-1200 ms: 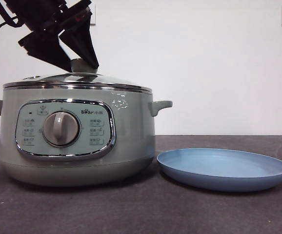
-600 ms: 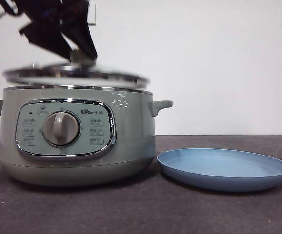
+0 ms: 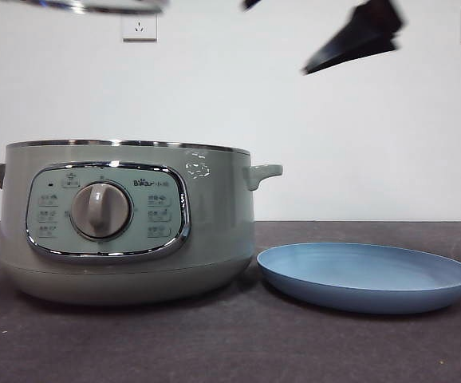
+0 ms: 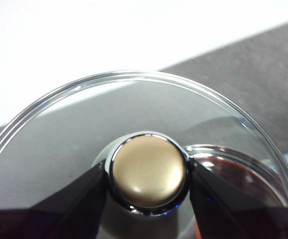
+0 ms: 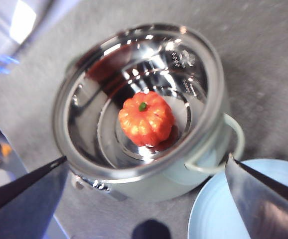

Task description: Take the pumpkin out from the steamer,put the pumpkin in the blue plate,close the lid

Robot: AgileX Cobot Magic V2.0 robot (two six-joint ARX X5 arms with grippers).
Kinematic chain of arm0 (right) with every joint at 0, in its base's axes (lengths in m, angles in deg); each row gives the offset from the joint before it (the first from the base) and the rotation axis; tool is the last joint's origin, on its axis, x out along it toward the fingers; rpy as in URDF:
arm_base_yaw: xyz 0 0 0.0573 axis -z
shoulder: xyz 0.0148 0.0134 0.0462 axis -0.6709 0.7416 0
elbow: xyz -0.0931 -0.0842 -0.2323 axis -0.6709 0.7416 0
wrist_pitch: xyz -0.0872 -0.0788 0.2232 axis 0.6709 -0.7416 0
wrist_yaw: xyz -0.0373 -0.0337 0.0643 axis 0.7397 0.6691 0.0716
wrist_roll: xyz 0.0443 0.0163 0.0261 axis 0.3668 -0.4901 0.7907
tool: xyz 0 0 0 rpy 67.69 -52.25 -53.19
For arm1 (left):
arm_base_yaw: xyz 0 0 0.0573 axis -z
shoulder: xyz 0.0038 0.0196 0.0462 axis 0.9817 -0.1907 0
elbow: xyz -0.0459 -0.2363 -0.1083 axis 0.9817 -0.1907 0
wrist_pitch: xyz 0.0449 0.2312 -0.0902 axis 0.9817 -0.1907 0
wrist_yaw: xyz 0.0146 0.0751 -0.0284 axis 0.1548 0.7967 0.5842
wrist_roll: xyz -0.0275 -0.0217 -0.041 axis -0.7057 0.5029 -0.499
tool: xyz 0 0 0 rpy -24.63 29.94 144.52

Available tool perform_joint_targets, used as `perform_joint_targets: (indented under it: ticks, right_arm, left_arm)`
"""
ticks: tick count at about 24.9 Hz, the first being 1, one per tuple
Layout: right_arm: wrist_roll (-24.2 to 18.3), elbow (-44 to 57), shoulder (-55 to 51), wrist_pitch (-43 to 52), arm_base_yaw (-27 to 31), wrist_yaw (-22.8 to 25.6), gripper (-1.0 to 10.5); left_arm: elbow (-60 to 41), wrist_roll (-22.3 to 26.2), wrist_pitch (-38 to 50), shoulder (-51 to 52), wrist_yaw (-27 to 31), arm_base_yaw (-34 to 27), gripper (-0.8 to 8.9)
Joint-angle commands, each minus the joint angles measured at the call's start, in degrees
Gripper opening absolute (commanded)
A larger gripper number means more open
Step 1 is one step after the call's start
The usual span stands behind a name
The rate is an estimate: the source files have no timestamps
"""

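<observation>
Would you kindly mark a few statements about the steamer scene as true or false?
1. The lid sits on the steamer. False: the left hand holds it by its knob, lifted clear.
2. The pumpkin lies inside the steamer. True.
3. The blue plate holds the pumpkin. False: it holds nothing.
4. The right hand is open above the steamer. True.
5. The plate stands beside the steamer. True.

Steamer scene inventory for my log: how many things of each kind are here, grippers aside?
Steamer: 1
Lid, held by the left gripper: 1
Pumpkin, inside the steamer: 1
Blue plate: 1
Total: 4
</observation>
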Motion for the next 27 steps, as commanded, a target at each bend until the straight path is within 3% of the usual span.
perform_joint_targets:
  ticks: [1,5,9,14,27]
  right_arm:
    - [-4.26,-7.85,7.45,-4.96,-4.66,4.39,5.7]
    - [-7.15,-19.08,17.07,-11.82,-9.62,12.07,5.7]
    - [-8.85,-26.64,24.92,-13.07,-12.68,15.39,5.7]
    - [-10.16,-30.64,32.41,-12.39,-14.05,16.61,5.7]
    - [-10.32,-30.67,43.50,-8.63,-14.21,16.57,5.7]
  left_arm:
    - [0.61,0.87,1.36,3.37,3.50,-0.09,-0.09]
    - [0.61,2.21,-0.26,6.34,7.89,-0.09,-0.09]
    - [0.61,2.64,-1.86,7.48,10.88,-0.09,-0.09]
    - [0.61,3.45,-4.17,8.09,13.64,-0.09,-0.09]
    - [0.61,3.72,-5.20,8.04,13.99,-0.09,-0.09]
